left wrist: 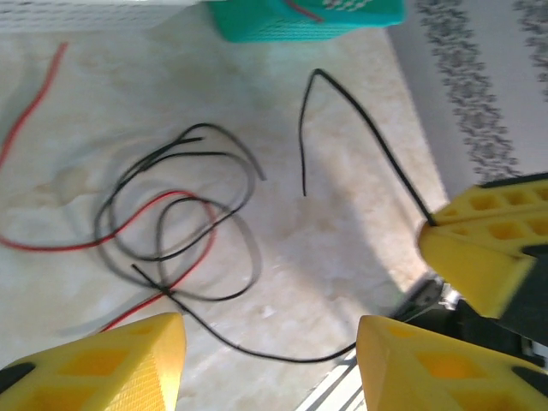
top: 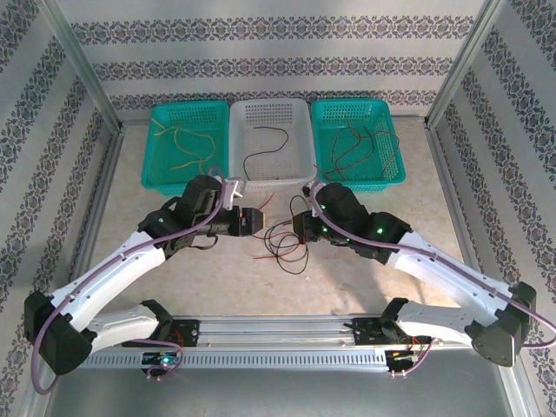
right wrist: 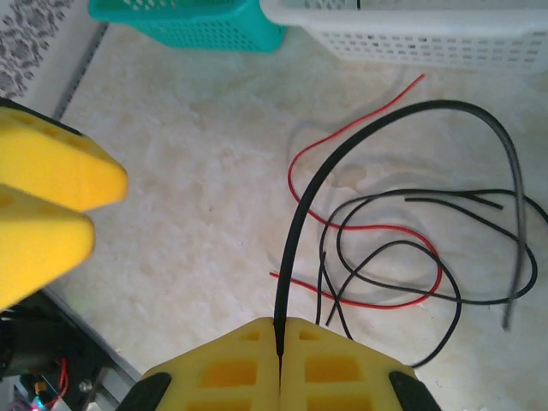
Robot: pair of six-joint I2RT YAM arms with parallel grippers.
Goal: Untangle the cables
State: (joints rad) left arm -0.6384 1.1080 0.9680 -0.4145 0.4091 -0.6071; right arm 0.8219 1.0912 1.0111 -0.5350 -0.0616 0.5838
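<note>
The right tool (right wrist: 280,332) is clenched on a black cable (right wrist: 292,248) that arches up from a loose tangle of red and black cables (top: 285,240) on the tabletop (top: 347,291), just in front of the white basket (top: 278,181). The left tool (left wrist: 270,351), jaws released, hovers beside the tangle.

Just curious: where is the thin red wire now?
Seen from above, the thin red wire lies on the middle of the beige tabletop, tangled with thin black wires, in front of the white plastic basket.

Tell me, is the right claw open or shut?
Shut: the right claw has its yellow fingers pressed together, pinching a black cable.
</note>
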